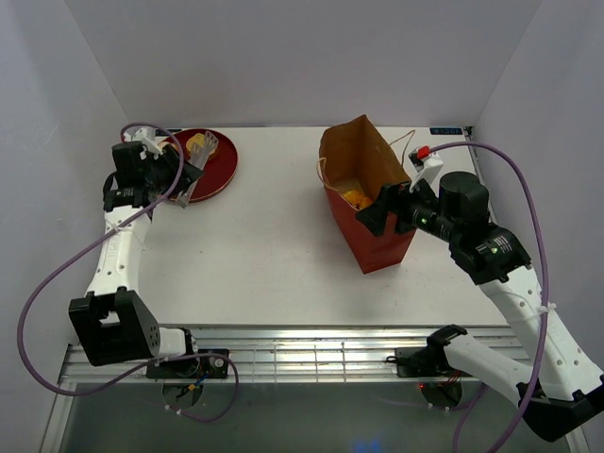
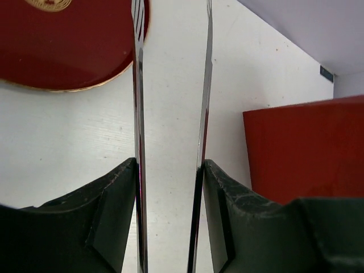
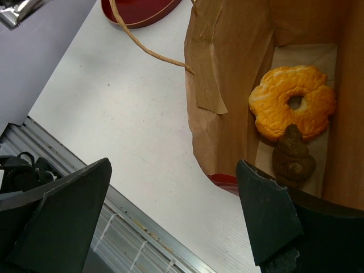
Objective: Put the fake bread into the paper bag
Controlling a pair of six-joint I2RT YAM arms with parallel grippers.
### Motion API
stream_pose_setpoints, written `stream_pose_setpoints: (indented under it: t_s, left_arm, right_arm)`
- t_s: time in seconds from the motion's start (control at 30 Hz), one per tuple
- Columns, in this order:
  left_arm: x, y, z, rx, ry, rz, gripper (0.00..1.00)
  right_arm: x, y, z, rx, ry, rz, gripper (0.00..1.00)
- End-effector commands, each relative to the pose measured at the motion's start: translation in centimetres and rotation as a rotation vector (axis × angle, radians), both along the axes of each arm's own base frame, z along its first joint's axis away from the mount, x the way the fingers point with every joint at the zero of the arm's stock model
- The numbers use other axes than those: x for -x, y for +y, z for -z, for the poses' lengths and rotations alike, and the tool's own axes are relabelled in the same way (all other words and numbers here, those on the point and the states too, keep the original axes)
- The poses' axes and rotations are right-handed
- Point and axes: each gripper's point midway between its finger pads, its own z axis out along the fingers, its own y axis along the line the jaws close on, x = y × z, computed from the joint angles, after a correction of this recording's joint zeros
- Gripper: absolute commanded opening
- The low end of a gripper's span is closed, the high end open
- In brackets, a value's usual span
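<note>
The reddish-brown paper bag (image 1: 373,193) stands open right of the table's middle. Inside it lie an orange ridged ring bun (image 3: 293,108) and a dark brown piece (image 3: 293,158). A yellow-brown bread piece (image 1: 197,143) rests on the red plate (image 1: 222,170) at the back left. My left gripper (image 1: 184,175) holds metal tongs (image 2: 138,114), whose two blades reach toward the plate (image 2: 57,57) with a gap between them. My right gripper (image 1: 377,215) hangs open at the bag's near rim, and its jaws (image 3: 176,199) hold nothing.
The bag's string handle (image 3: 148,48) loops up at the bag's rim. The bag's red wall (image 2: 301,148) shows to the right of the tongs. A slatted metal rail (image 1: 302,354) runs along the near table edge. White walls enclose the back and sides.
</note>
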Motion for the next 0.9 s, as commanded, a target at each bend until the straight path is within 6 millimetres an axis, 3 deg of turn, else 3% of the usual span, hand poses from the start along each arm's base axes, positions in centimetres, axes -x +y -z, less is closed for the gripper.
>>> stream_pose_setpoints:
  t_s: [0.0,0.03,0.07,0.13,0.3,0.5,0.87]
  left_arm:
    - [-1.1,1.8,0.2,0.213,-0.027,0.014,0.58]
    - [-0.9,3.1,1.4,0.31,0.011,-0.03,0.58]
    - [-1.0,2.7,0.9,0.374,-0.018,0.022,0.57]
    - [-1.2,3.4,2.6,0.463,0.014,0.007,0.56]
    - [-2.8,3.3,3.1,0.605,0.024,-0.004,0.56]
    - [-4.4,3.5,6.5,0.796,0.127,-0.085,0.56]
    - [-4.9,4.3,9.9,0.894,0.183,-0.207,0.57]
  right_arm:
    - [0.2,-0.5,-2.8,-0.006,-0.081,0.01,0.96]
    - [0.2,-0.6,-2.8,-0.002,-0.084,0.01,0.96]
    - [0.2,-0.6,-3.0,-0.004,-0.086,0.014,0.96]
    - [0.2,-0.6,-3.3,-0.005,-0.093,0.011,0.96]
    - [0.1,-0.5,-3.7,-0.011,-0.098,0.008,0.96]
    - [0.2,-0.7,-3.9,-0.013,-0.104,0.017,0.96]
    - [0.1,-0.9,-3.9,-0.001,-0.109,0.026,0.96]
